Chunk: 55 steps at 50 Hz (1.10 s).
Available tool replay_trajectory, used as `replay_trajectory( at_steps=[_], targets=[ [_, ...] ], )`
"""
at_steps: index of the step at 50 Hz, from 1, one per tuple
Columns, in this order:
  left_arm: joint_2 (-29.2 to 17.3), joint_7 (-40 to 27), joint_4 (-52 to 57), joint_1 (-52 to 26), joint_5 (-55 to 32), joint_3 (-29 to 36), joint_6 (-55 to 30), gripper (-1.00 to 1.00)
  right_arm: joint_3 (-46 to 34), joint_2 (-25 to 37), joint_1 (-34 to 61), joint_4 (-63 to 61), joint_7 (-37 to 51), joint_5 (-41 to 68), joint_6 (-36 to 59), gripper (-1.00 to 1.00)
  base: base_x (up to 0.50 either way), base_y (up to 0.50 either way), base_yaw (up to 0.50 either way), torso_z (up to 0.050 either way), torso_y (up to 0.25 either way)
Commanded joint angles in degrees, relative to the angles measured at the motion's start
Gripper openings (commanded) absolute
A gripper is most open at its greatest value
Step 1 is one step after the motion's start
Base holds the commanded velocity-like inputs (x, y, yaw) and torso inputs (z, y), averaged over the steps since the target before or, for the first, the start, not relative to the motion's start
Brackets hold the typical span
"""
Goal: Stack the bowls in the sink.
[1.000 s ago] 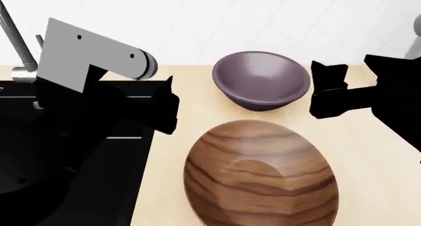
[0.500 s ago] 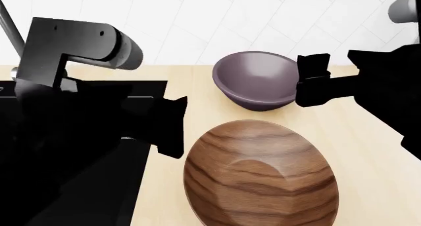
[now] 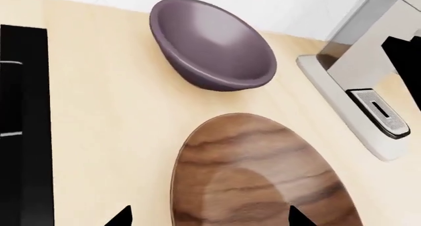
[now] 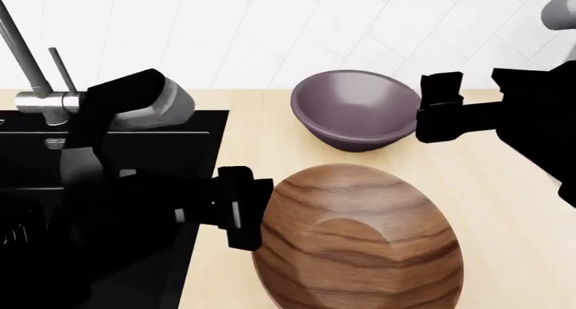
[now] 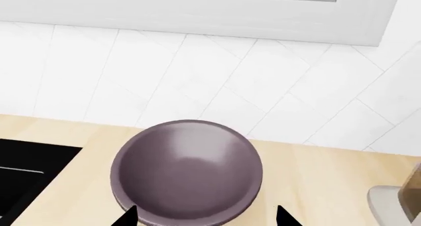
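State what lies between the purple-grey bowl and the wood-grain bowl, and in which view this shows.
Only bare countertop separates the purple-grey bowl from the wood-grain bowl. The head and left wrist views both show it; the bowls do not touch.

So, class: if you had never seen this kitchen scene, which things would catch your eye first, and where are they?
The large wood-grain bowl stands out first, on the beige countertop nearest the camera. Behind it, toward the white tiled wall, sits the smaller purple-grey bowl. The black sink fills the left side, and a dark end effector flanks each bowl: the left end effector beside the wooden one, the right end effector beside the purple one.
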Motion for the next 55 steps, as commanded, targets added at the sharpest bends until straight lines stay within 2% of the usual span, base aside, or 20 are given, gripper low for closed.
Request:
replay_trajectory(
  at_steps=[1, 7, 16, 28, 35, 44, 55],
  targets=[
    [0.89, 2.95, 0.39, 4.56, 0.27, 0.12, 1.75, 1.0, -0.23, 0.57, -0.81, 0.05, -0.66, -1.12, -0.05, 1.0, 0.0, 0.0, 0.0, 0.0, 0.0],
    [1.63, 3.01, 0.81, 4.33, -0.15, 0.95, 2.23, 1.0, -0.4, 0.77, -1.43, -0.06, -0.82, -1.5, -0.25, 1.0, 0.0, 0.0, 0.0, 0.0, 0.0],
    [1.04, 2.51, -1.01, 4.96, 3.7, 1.27, 2.57, 1.0, -0.77, 0.6, -1.3, 0.35, -1.54, -2.2, -0.32, 1.0, 0.0, 0.0, 0.0, 0.0, 0.0],
    [9.31, -1.1, -10.77, -2.15, 8.78, 13.03, -1.48, 1.0, -2.39, -0.88, 0.77, 1.93, -2.78, -3.62, 0.27, 1.0, 0.0, 0.0, 0.0, 0.0, 0.0],
    [11.44, -2.19, -13.07, -2.8, 10.0, 16.75, -2.0, 1.0, -2.68, -0.52, 1.15, 1.58, -2.18, -2.81, -0.18, 1.0, 0.0, 0.0, 0.0, 0.0, 0.0],
    [12.0, -0.93, -14.22, 0.09, 10.95, 18.88, -1.8, 1.0, -3.52, -0.59, 2.32, 1.2, -0.5, -1.31, -1.18, 1.0, 0.0, 0.0, 0.0, 0.0, 0.0],
    [10.3, 0.79, -15.55, 2.29, 13.97, 19.82, -2.49, 1.0, -3.25, -0.2, 2.12, 0.91, -1.05, -1.52, -1.77, 1.0, 0.0, 0.0, 0.0, 0.0, 0.0]
  ],
)
